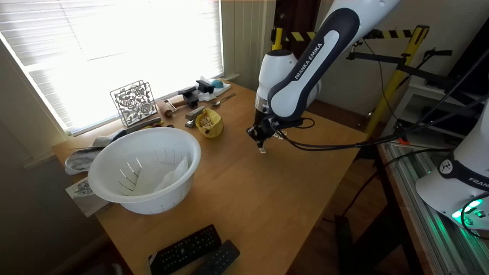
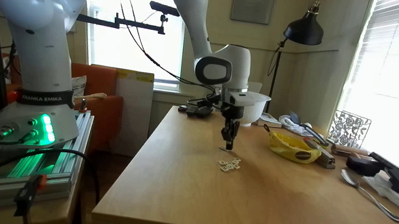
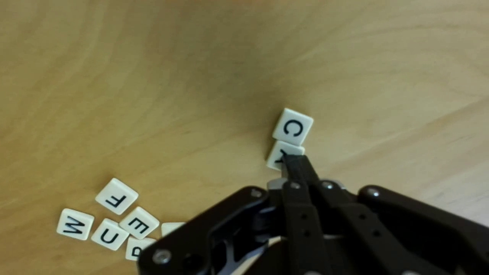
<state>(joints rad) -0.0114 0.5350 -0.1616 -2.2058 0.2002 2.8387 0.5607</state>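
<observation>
Daylight from a window (image 1: 153, 38) falls across a wooden table (image 1: 244, 194), where the gripper (image 3: 296, 157) points down. Its fingers (image 3: 301, 170) are drawn together, holding nothing; whether the tips touch what lies below cannot be told. Right at those tips, partly covered by them in the wrist view, is a white letter tile (image 3: 279, 154). Just beyond it, edge against edge, lies a C tile (image 3: 293, 127), its letter's top pointing away from the gripper. Together they form a short row, its long axis running outward from the fingertips. Left of the gripper in the wrist view lies a loose cluster of tiles (image 3: 139, 223), their letters turned various ways. In an exterior view, left of the gripper, a yellow pouch (image 1: 212, 131) stands open, full of small pale pieces (image 1: 206, 122); farther out that way, a slotted white bowl (image 1: 114, 154) holds a white sheet (image 1: 174, 177).
</observation>
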